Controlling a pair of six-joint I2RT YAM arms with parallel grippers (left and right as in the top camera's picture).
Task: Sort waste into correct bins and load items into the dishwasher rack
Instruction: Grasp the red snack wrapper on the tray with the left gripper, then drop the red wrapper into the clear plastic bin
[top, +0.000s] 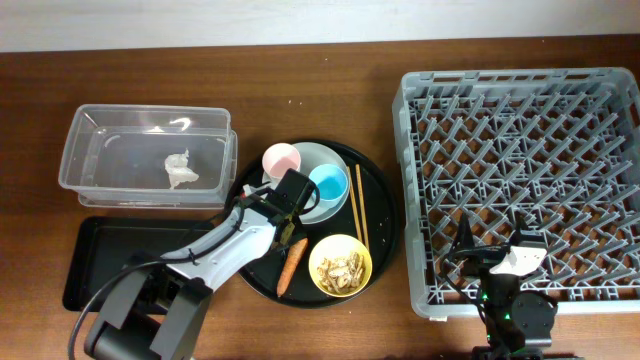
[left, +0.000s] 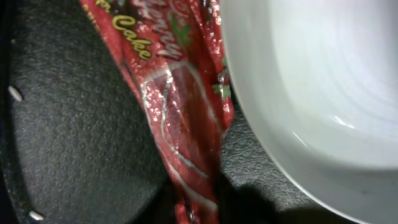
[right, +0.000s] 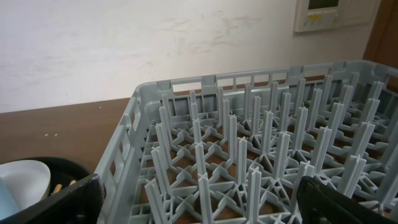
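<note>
My left gripper (top: 288, 225) is down on the large round black tray (top: 385, 215). In the left wrist view it seems pinched on the red snack wrapper (left: 180, 106), which lies beside the grey-green plate (left: 323, 81). The plate (top: 325, 155) carries the pink cup (top: 282, 159) and the blue cup (top: 328, 183). The chopsticks (top: 358, 205), the carrot piece (top: 290, 266) and the yellow bowl (top: 365, 255) of beige scraps (top: 340, 268) are also on the round tray. The white tissue (top: 180, 170) lies in the clear tub (top: 90, 140). My right gripper (top: 495, 245) (right: 199, 196) is open and empty over the front of the rack (top: 520, 130).
The shallow black tray (top: 110, 250) sits at the front left, below the clear tub. The rack's upright pegs (right: 249, 137) fill the right wrist view. A white wall stands behind the table.
</note>
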